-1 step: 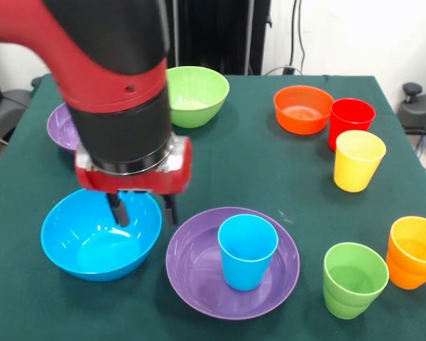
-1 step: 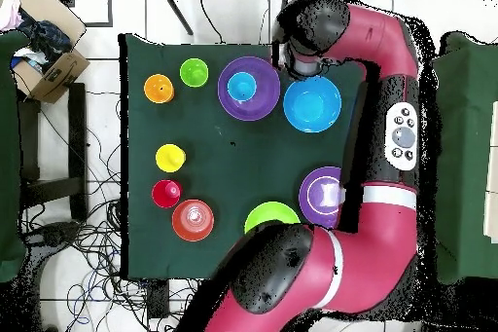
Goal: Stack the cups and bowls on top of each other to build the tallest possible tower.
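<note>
My gripper hangs open at the right rim of the deep blue bowl. One finger is above the inside of the bowl and the other stands just outside the rim. Beside it, a blue cup stands upright in a wide purple bowl. In the overhead view the arm's wrist covers the gripper next to the blue bowl and the purple bowl. A second purple bowl is partly hidden behind the arm.
The light green bowl and the orange bowl sit at the far side. The red cup and yellow cup stand to the right, the green cup and orange cup at the near right.
</note>
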`<state>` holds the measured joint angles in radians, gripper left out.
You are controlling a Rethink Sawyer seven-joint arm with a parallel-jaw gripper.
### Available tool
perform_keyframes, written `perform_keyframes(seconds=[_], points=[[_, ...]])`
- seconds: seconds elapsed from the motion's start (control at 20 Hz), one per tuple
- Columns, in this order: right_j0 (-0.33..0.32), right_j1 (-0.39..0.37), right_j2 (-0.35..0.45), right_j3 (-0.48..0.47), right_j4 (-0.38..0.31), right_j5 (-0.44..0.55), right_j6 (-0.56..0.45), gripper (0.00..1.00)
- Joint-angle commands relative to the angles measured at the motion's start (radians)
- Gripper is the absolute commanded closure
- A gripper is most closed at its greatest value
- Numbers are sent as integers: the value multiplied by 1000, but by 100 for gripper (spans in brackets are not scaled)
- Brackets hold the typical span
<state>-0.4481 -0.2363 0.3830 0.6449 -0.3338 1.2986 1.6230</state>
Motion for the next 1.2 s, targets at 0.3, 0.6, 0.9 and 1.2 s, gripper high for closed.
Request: perform_keyframes(seconds=[0.3,0.6,0.9,1.2], points=[[-15,109,68,44,-83,4,-517,0],[-15,100,46,79,-64,39,-533,0],[-15,101,43,81,-57,24,-539,0],[-24,76,28,138,-73,21,-589,0]])
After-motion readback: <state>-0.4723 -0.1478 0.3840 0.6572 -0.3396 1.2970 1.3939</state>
